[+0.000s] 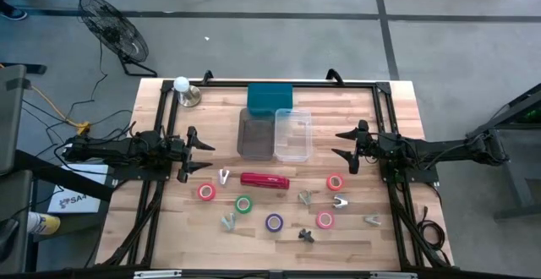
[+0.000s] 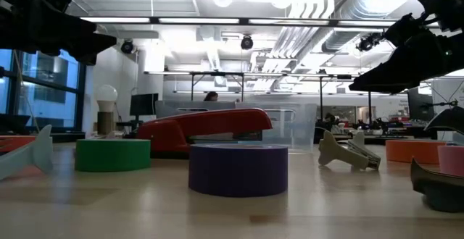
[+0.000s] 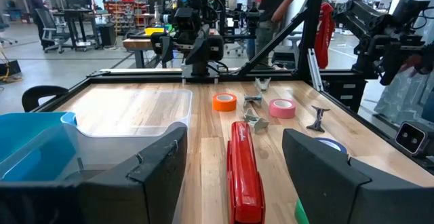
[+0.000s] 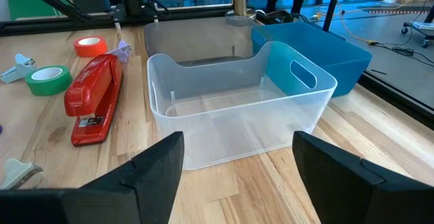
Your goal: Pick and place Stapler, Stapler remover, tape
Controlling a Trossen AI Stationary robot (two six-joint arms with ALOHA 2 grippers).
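Note:
The red stapler [image 1: 265, 180] lies flat on the wooden table, in front of the bins; it also shows in the left wrist view [image 3: 244, 170] and the right wrist view [image 4: 95, 95]. Rolls of tape lie around it: red [image 1: 206, 192], green [image 1: 244, 204], purple [image 1: 274, 222], pink [image 1: 325, 220] and red [image 1: 336, 182]. Small grey staple removers [image 1: 223, 176] [image 1: 339, 201] are scattered among them. My left gripper [image 1: 199, 154] hovers open at the table's left, left of the stapler. My right gripper [image 1: 348, 148] hovers open at the right, beside the clear bin.
Three bins stand at the table's far middle: a teal one [image 1: 270, 97], a dark grey one [image 1: 255, 133] and a clear one [image 1: 292, 134]. A light bulb on a base [image 1: 182, 84] stands at the far left corner. More staple removers [image 1: 307, 234] [image 1: 372, 221] lie near the front edge.

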